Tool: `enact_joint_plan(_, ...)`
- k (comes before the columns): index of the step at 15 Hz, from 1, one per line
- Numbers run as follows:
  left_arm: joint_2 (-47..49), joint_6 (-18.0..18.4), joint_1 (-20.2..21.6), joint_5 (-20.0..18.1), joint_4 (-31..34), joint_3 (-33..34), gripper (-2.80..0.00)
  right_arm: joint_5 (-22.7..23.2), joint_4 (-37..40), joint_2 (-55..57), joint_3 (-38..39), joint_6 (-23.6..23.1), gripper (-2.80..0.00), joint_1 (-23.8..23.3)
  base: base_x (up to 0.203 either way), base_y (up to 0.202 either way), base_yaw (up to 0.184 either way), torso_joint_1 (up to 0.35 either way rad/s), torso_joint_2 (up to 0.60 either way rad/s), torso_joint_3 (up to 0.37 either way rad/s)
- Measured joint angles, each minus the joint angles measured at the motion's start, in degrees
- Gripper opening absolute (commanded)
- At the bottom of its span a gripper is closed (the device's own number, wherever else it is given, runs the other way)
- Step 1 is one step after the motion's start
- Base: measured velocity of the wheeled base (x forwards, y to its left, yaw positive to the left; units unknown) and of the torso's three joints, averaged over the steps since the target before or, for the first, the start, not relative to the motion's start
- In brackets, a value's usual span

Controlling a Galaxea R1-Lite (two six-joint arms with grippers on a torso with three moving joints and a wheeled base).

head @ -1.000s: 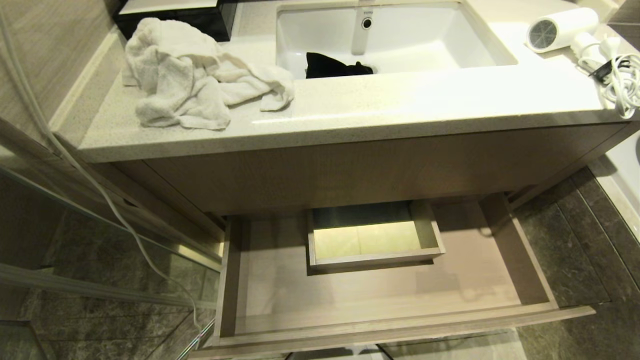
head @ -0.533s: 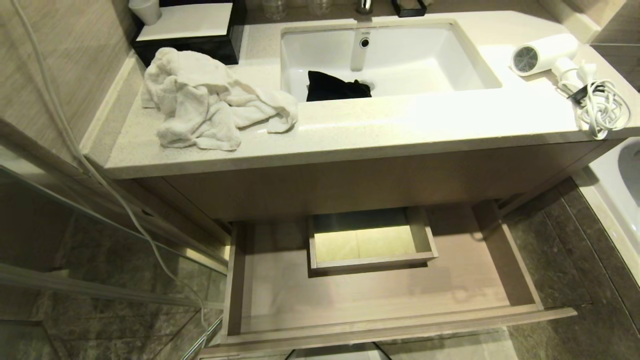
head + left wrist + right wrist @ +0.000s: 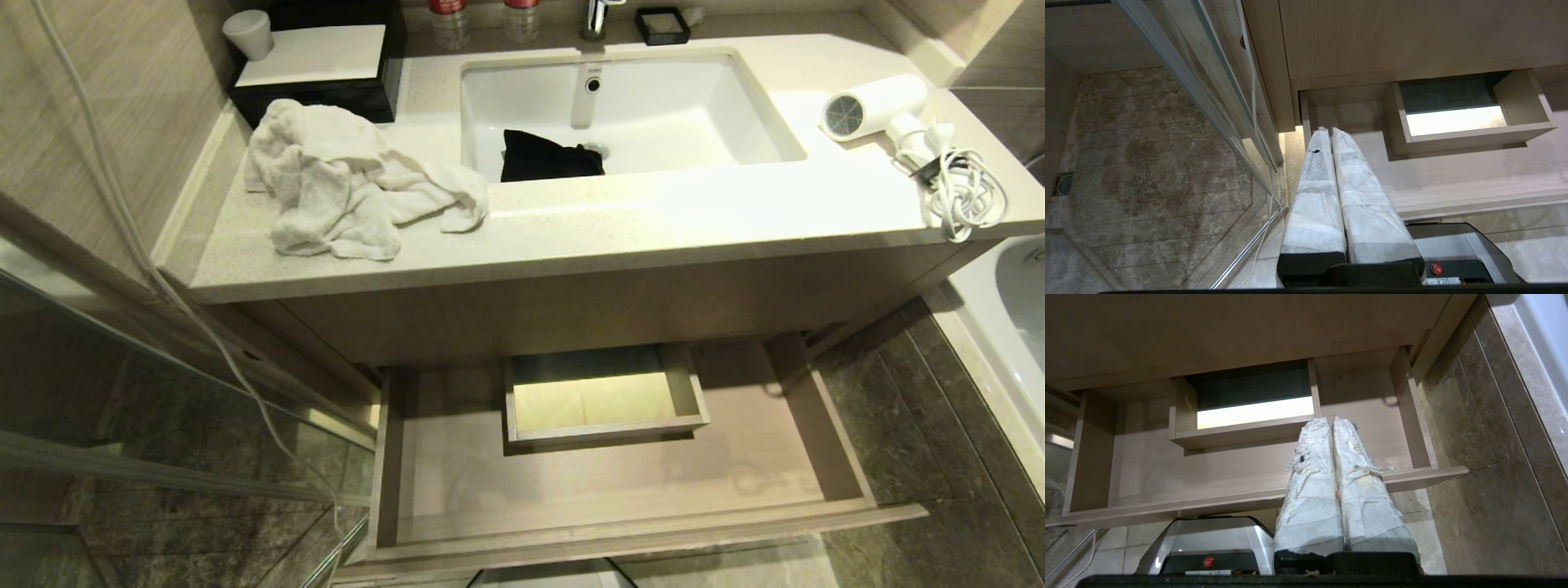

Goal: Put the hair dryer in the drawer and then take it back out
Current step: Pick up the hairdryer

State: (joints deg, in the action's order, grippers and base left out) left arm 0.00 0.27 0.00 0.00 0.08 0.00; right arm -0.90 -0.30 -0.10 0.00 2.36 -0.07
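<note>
- A bathroom: a pale speckled stone counter with a white rectangular inset sink tops a wood-grain vanity over dark marbled floor tiles; a glass partition stands on the robot's left.
- The hair dryer lies on its side at the far right end of the counter, just beside the sink's right rim. Its short smooth white barrel runs roughly across the counter, the round dark mesh grille facing the sink, the handle pointing toward the counter's front edge, where the white cord lies loosely coiled.
- The drawer stands pulled out below the counter: wide, shallow, matte beige wood-grain, nothing in it, with a boxed rectangular notch at mid-back.
- Neither arm shows in the head view. The right gripper hangs low in front of the drawer's right half, its two paper-wrapped fingers pressed together on nothing; the left gripper hangs the same way before the drawer's left corner, equally closed and empty.
- The dryer sits up and to the right of both grippers, well apart from them; the right arm is judged the nearer one for the reach.
- A crumpled white terry towel lies on the counter's left, and a black cloth in the sink.
</note>
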Motion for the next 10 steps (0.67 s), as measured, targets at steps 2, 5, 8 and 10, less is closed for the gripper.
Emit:
enact_joint_plan(2,0.0,0.0,0.0,0.0,0.0,0.0,-2.8,0.0,0.0,0.0,0.0,0.0,-2.8,0.0,0.0,0.0,0.0,0.0,0.0,0.0)
enact_joint_plan(5,0.0,0.0,0.0,0.0,0.0,0.0,-2.8,0.0,0.0,0.0,0.0,0.0,-2.8,0.0,0.0,0.0,0.0,0.0,0.0,0.0)
enact_joint_plan(8,0.0,0.0,0.0,0.0,0.0,0.0,-2.8,0.0,-0.1,0.0,0.0,0.0,-2.8,0.0,0.0,0.0,0.0,0.134,-0.25,-0.125)
enact_joint_plan(10,0.0,0.0,0.0,0.0,0.0,0.0,-2.8,0.0,-0.1,0.0,0.0,0.0,-2.8,0.0,0.0,0.0,0.0,0.164,-0.32,-0.153)
